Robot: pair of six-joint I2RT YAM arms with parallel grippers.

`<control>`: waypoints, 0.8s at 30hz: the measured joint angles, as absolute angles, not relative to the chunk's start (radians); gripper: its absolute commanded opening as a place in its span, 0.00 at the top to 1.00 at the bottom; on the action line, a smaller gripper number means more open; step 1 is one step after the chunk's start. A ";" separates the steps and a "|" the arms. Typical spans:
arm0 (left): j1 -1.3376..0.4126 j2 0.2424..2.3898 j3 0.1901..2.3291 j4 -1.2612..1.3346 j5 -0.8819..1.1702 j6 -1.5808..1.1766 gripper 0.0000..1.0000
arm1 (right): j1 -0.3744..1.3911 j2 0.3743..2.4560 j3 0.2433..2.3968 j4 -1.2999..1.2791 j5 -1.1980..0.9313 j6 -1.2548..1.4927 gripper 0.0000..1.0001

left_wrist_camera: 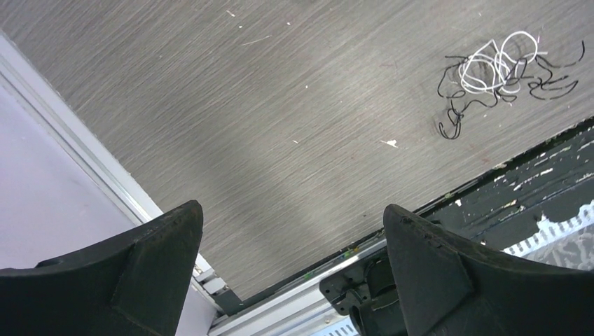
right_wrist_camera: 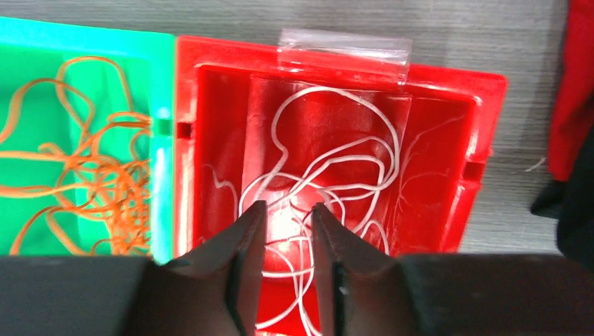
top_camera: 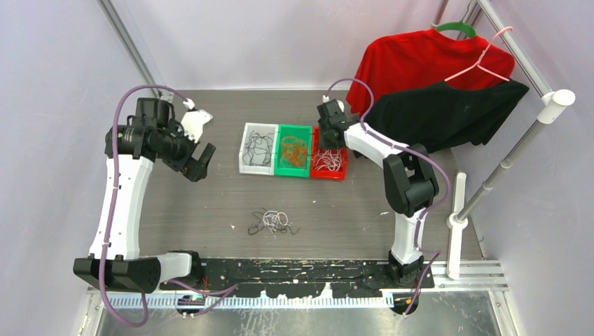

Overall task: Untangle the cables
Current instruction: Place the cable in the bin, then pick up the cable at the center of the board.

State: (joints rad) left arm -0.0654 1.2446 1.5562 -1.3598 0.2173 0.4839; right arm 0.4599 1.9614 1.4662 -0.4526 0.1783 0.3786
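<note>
A small tangle of black and white cables point(top_camera: 272, 221) lies on the table in front of the bins; it also shows in the left wrist view point(left_wrist_camera: 499, 70). My left gripper point(top_camera: 198, 166) hangs open and empty above the table's left side point(left_wrist_camera: 293, 210), well apart from the tangle. My right gripper point(top_camera: 329, 143) hovers over the red bin point(right_wrist_camera: 448, 77), jaws a little apart point(right_wrist_camera: 288, 208), just above the white cables point(right_wrist_camera: 336, 168) lying in it. Orange cables point(right_wrist_camera: 105, 175) fill the green bin point(right_wrist_camera: 84, 31).
A white bin point(top_camera: 243, 150) with black cords, the green bin point(top_camera: 294, 128) and the red bin point(top_camera: 329, 176) stand in a row at mid-table. A red shirt point(top_camera: 413, 59) and a black shirt point(top_camera: 448, 112) hang from a rack point(top_camera: 518, 133) at the back right. A black rail point(top_camera: 301, 269) runs along the near edge.
</note>
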 measured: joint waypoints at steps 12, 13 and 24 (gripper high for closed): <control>0.130 1.271 1.565 -1.317 0.346 0.432 0.01 | 0.525 1.568 1.464 -0.493 0.221 0.376 0.00; 0.140 1.271 1.565 -1.316 0.355 0.427 0.01 | 0.527 1.513 1.437 -0.482 0.214 0.382 0.01; 0.147 1.269 1.510 -1.310 0.421 0.430 0.01 | 0.870 1.362 1.071 -0.456 0.227 0.453 0.18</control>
State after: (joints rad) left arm 0.1471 1.2694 1.5105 -1.3102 0.4213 0.4297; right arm 0.8703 1.3617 1.0706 -0.4561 0.2272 0.4534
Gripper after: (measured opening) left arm 0.994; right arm 0.836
